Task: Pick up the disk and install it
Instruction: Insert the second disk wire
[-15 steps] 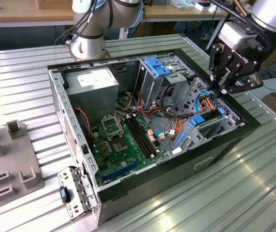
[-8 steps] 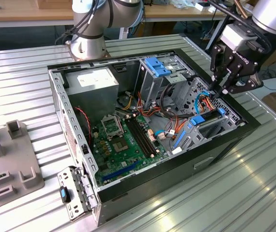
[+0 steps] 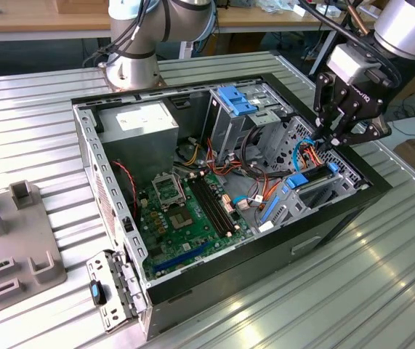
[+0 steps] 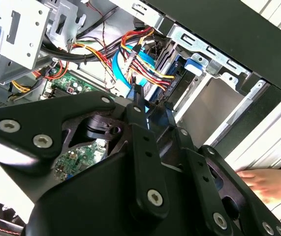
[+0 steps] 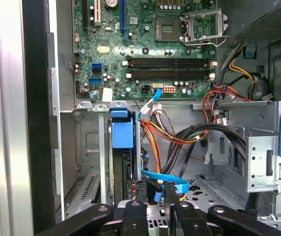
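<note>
Gripper (image 3: 332, 139) hangs over the far corner of the open case (image 3: 265, 251), at the exterior view's right, and it is partly open. The disk (image 5: 122, 135) stands on edge in its bay slot, blue carrier tab up, beside the gripper, close to the tips. A flat blue cable (image 5: 166, 178) and a bundle of red, yellow and black wires (image 5: 172, 133) crowd the gap beside it. Motherboard (image 3: 185, 211) lies mid-case; the power supply (image 3: 138, 120) carries a white label, its print unreadable. A hand (image 4: 270, 182) rests outside the case.
</note>
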Robot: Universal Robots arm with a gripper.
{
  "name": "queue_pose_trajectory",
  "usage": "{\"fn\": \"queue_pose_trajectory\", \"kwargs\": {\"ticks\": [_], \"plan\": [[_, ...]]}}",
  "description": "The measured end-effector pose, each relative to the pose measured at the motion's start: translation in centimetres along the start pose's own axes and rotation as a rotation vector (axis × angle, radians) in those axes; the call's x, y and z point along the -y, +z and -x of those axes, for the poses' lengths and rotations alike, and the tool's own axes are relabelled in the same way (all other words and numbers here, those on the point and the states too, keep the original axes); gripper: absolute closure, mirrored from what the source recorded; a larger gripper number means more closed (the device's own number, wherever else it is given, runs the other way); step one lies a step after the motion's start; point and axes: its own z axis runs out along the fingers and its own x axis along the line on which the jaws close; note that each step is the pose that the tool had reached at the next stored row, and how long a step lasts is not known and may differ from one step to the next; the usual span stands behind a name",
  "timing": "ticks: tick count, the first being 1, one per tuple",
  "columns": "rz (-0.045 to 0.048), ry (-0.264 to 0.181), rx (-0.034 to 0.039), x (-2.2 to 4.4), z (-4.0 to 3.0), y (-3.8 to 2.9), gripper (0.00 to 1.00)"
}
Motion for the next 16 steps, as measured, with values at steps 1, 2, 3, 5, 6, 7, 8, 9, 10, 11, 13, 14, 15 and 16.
{"fn": "queue_pose_trajectory", "kwargs": {"ticks": [1, 2, 3, 5, 6, 7, 8, 9, 10, 11, 13, 14, 15, 16], "plan": [[0.0000, 0.000, -0.0001, 0.00, 0.00, 0.00, 0.76], [0.0000, 0.000, 0.0000, 0.00, 0.00, 0.01, 0.76], [0.0000, 0.000, 0.0000, 0.00, 0.00, 0.01, 0.83], [0.0000, 0.000, -0.0001, 0.00, 0.00, 0.01, 0.83], [0.0000, 0.000, 0.0000, 0.00, 0.00, 0.01, 0.83], [0.0000, 0.000, 0.0000, 0.00, 0.00, 0.01, 0.83], [0.0000, 0.000, 0.0000, 0.00, 0.00, 0.02, 0.83], [0.0001, 0.000, 0.0000, 0.00, 0.00, 0.02, 0.84], [0.0000, 0.000, 0.0001, 0.00, -0.02, 0.03, 0.84], [-0.0005, 0.000, 0.0014, -0.03, -0.23, 0.03, 0.84], [-0.0063, -0.003, 0.0033, -0.19, -0.88, 0.16, 0.84], [-0.0073, -0.004, 0.0039, -0.25, -1.14, 0.23, 0.84], [-0.0076, -0.006, 0.0041, -0.30, -1.31, 0.29, 0.84], [-0.0080, -0.009, 0.0053, -0.46, -1.62, 0.47, 0.84]]}}
